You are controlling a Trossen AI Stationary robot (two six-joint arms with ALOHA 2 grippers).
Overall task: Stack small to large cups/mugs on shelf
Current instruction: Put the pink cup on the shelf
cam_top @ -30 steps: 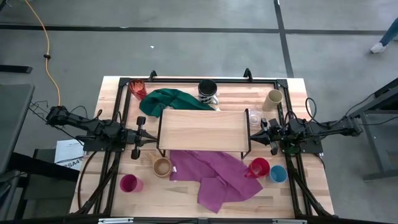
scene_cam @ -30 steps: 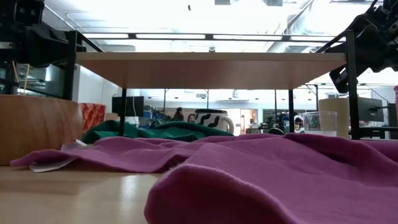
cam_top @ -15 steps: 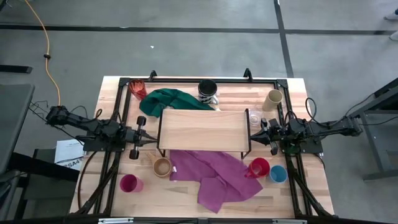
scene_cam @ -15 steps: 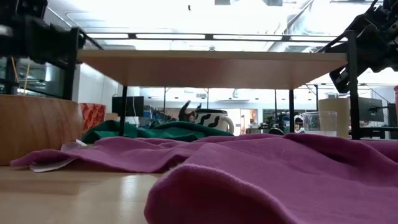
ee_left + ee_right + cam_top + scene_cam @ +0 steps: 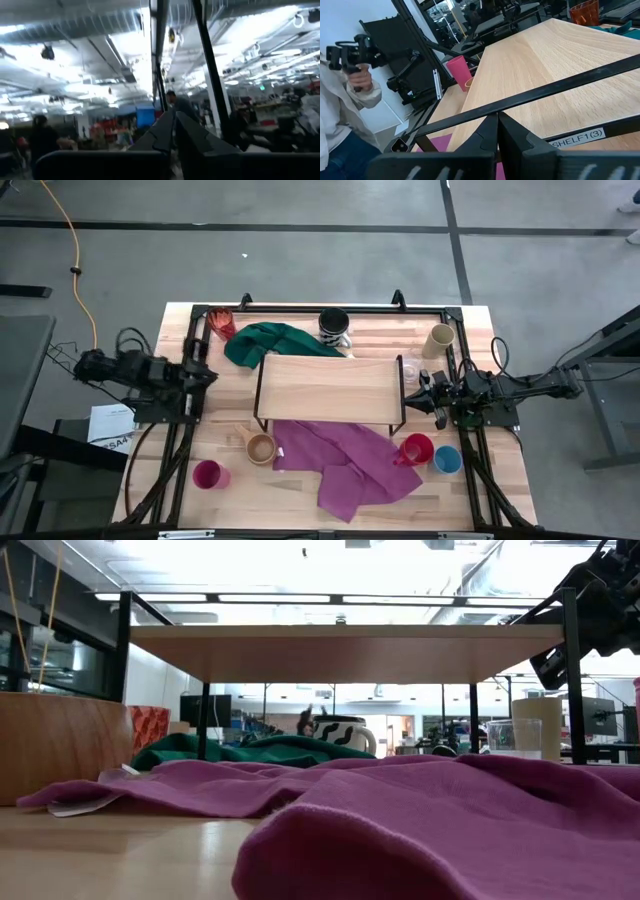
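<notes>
Slatted worktop (image 5: 300,505), shelf (image 5: 326,388) standing mid-worktop on thin black legs, board top bare, no cups on it. Purple cloth (image 5: 345,465) spread in front of shelf, one edge running under it; green cloth (image 5: 275,341) bunched behind shelf's left half.

Left arm pulled back over the worktop's left edge, left pincer (image 5: 204,373) well apart from shelf, fingers closed, holding nothing; wrist view shows fingertips together, pointing up into the room. Right arm at right side, right pincer (image 5: 424,391) just beside shelf's right end, fingers closed, empty; its wrist view looks along the shelf board from the black end rail.

Cups, all on worktop: striped mug (image 5: 335,327) behind shelf, next to green cloth. Cream cup (image 5: 438,339) back right. Wooden cup (image 5: 260,448) front left, touching purple cloth edge. Red mug (image 5: 416,449) front right, at cloth's right edge; blue cup (image 5: 447,460) just beside it. Magenta cup (image 5: 208,475) front left corner area. Translucent red cup (image 5: 221,322) back left. Clear glass (image 5: 409,368) near shelf's right back corner, close to right pincer.
</notes>
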